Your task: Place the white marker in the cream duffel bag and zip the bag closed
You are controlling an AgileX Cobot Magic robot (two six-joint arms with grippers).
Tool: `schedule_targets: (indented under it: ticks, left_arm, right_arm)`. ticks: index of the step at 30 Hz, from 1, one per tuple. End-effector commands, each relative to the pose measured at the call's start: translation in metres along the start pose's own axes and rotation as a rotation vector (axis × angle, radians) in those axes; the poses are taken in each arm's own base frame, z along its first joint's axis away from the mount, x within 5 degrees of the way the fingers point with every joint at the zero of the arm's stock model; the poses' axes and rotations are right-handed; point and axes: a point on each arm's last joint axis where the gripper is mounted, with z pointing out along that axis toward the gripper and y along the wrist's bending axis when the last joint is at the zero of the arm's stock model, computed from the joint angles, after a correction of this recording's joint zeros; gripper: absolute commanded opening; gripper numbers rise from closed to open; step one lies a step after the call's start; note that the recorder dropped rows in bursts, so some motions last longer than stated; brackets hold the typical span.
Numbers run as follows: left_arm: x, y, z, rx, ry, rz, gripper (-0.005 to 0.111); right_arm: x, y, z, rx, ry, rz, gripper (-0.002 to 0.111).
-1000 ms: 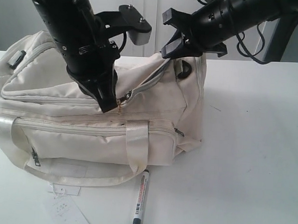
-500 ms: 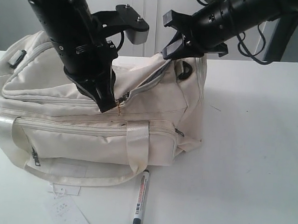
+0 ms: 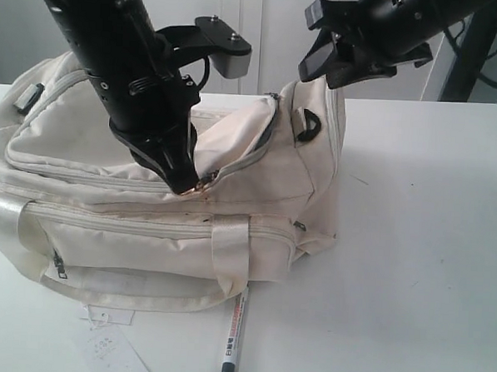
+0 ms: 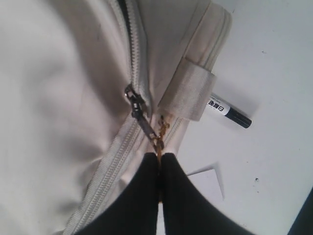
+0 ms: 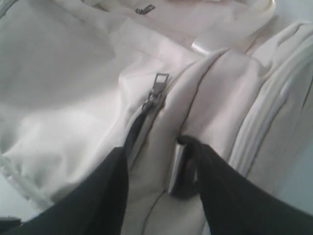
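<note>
The cream duffel bag [image 3: 84, 144] lies on the white table. Its top zipper stands partly open toward the right end, with dark lining showing in the gap [image 3: 266, 130]. My left gripper [image 3: 186, 185] [image 4: 159, 157] is shut on the gold pull tab [image 4: 157, 138] that hangs from the grey zipper slider [image 4: 137, 105]. My right gripper [image 3: 321, 69] [image 5: 157, 149] is open above the bag's right end, over a black D-ring [image 5: 183, 169], and holds nothing. The white marker [image 3: 234, 335] [image 4: 229, 112] lies on the table in front of the bag, with one end under the satin handle.
A second grey slider [image 5: 156, 90] sits at the open zipper's far end. White paper tags [image 3: 107, 345] [image 4: 208, 181] lie on the table by the bag's front. The satin handle loop [image 3: 228, 252] drapes over the bag's front. Bare white table [image 3: 420, 245] stretches to the right.
The right gripper has lifted up and to the right, off the bag's end, and that end has slackened. The left gripper has shifted slightly down with the pull tab.
</note>
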Motion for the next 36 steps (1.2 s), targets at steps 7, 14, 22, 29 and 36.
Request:
schedule_targets:
  ticks: [7,14,22,29,36]
  left_arm:
    - [-0.001,0.000,-0.003,-0.008,-0.035,-0.032,0.000]
    - [-0.001,0.000,-0.003,-0.010,-0.038,-0.032,0.000]
    - [-0.002,0.000,-0.003,-0.010,-0.040,-0.032,0.000]
    - [-0.001,0.001,-0.003,-0.021,-0.037,-0.041,0.000]
    - [-0.007,0.005,-0.003,-0.056,-0.101,-0.181,0.000]
  right_arm:
    - [0.034,0.047,-0.017,-0.015,-0.057,0.127,0.043]
    - [0.058,0.055,0.026,-0.013,-0.017,0.154,0.044]
    - [0.053,0.047,0.046,0.017,-0.091,0.177,0.057]
    - [0.057,0.045,0.057,0.020,-0.046,0.179,0.054]
    - [0.056,0.045,0.057,0.022,-0.063,0.197,0.042]
